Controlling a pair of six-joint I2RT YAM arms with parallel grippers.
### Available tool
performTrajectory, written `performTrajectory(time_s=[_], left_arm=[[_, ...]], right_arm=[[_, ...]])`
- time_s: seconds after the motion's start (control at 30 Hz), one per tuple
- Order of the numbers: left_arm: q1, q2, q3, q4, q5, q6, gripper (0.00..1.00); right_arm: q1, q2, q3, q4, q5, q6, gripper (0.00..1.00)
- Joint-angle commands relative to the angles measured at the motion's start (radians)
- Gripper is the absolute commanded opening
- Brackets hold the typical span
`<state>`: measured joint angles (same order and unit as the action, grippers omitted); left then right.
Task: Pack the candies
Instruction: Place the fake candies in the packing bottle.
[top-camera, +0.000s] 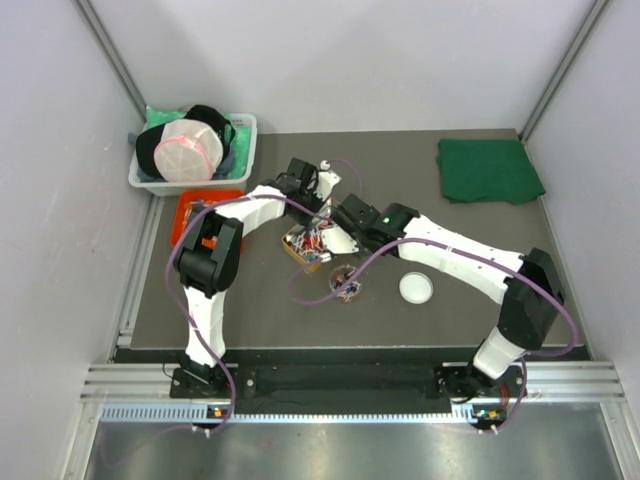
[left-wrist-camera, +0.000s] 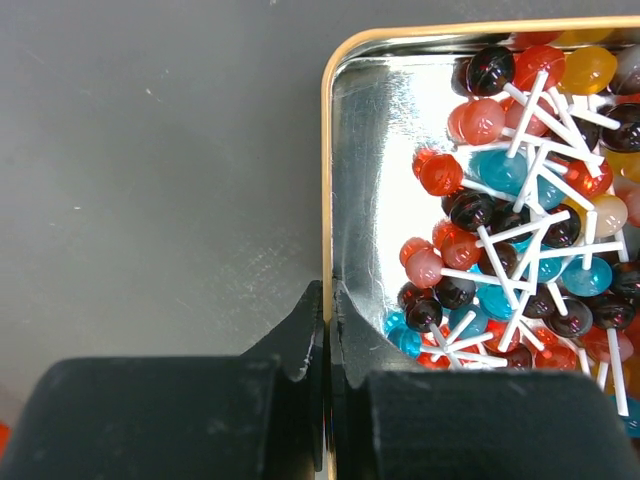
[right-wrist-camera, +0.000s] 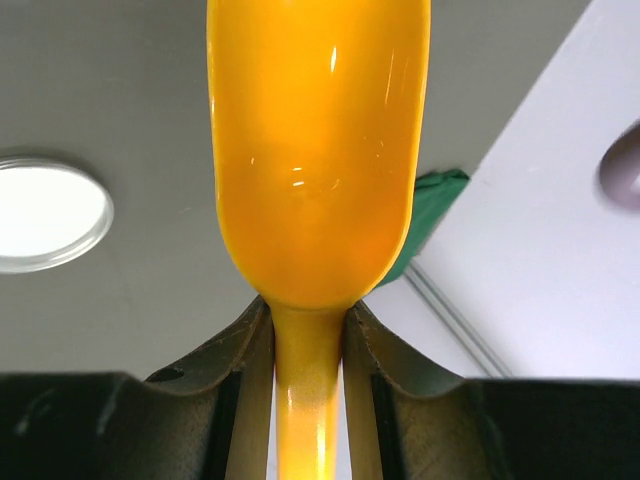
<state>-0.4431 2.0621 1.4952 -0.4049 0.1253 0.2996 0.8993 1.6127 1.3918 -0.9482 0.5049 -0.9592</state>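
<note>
The candies (left-wrist-camera: 520, 200) are tiny round lollipops on white sticks, red, blue, dark and orange, heaped in a shiny rectangular tin (left-wrist-camera: 360, 150). The tin also shows at the table's middle in the top view (top-camera: 305, 248). My left gripper (left-wrist-camera: 327, 300) is shut on the tin's left wall, one finger inside and one outside. My right gripper (right-wrist-camera: 308, 320) is shut on the handle of the orange scoop (right-wrist-camera: 315, 150), whose bowl shows its underside, so its contents are hidden. In the top view both grippers meet over the tin, left (top-camera: 312, 220) and right (top-camera: 338, 232).
A small round container (top-camera: 347, 284) with a few candies sits in front of the tin, its white lid (top-camera: 417, 288) to the right. A green cloth (top-camera: 490, 170) lies back right. A white bin (top-camera: 195, 150) and a red tray (top-camera: 188, 212) are back left.
</note>
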Motion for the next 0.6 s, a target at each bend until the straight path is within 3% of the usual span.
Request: performTrajectory(time_s=[0.0,0.57], left_arm=[[-0.022,-0.1,0.008,0.015,-0.039,0.053,0.0],[-0.083,-0.145,0.042,-0.014,-0.081,0.11,0.0]], right_arm=[[-0.013,0.061,0.058,0.121,0.099,-0.088,0.0],[-0.013,0.188,0.041,0.298,0.259,-0.243,0.0]])
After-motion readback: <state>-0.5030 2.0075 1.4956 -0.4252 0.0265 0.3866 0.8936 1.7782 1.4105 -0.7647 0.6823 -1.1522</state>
